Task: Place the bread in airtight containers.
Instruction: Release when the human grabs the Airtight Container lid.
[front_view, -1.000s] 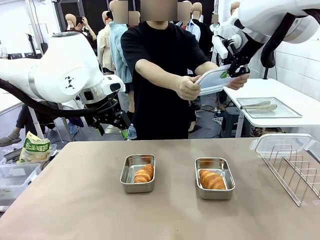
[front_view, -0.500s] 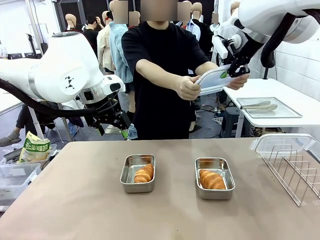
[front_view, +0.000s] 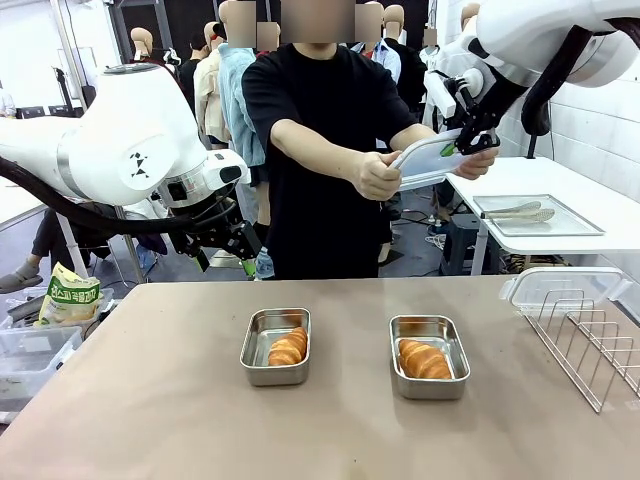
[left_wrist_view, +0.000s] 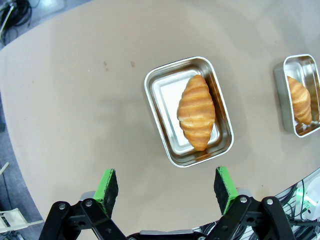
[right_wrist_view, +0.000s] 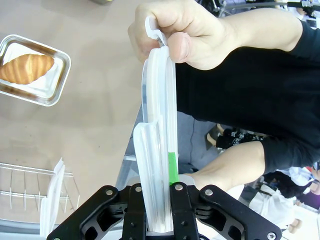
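Observation:
Two steel airtight containers stand open on the brown table, the left container (front_view: 254, 352) and the right container (front_view: 446, 358). Each holds one piece of bread: a golden roll (front_view: 288, 347) in the left, another roll (front_view: 424, 360) in the right. My left gripper (left_wrist_view: 165, 184) hangs open above the table's far edge, looking down on the left container (left_wrist_view: 160, 95) and its bread (left_wrist_view: 196, 112). Raised at the back right, my right gripper (front_view: 458, 145) is shut on a clear plastic lid (front_view: 425, 160). The person's hand (right_wrist_view: 175, 35) pinches the far end of that lid (right_wrist_view: 157, 125).
A wire rack (front_view: 585, 335) stands at the table's right edge with another clear lid (front_view: 560, 285) leaning at its back. Behind it, a white side table carries a flat steel tray (front_view: 590, 225) with tongs. A snack bag (front_view: 70, 298) and a plastic bin (front_view: 30, 360) sit at the left.

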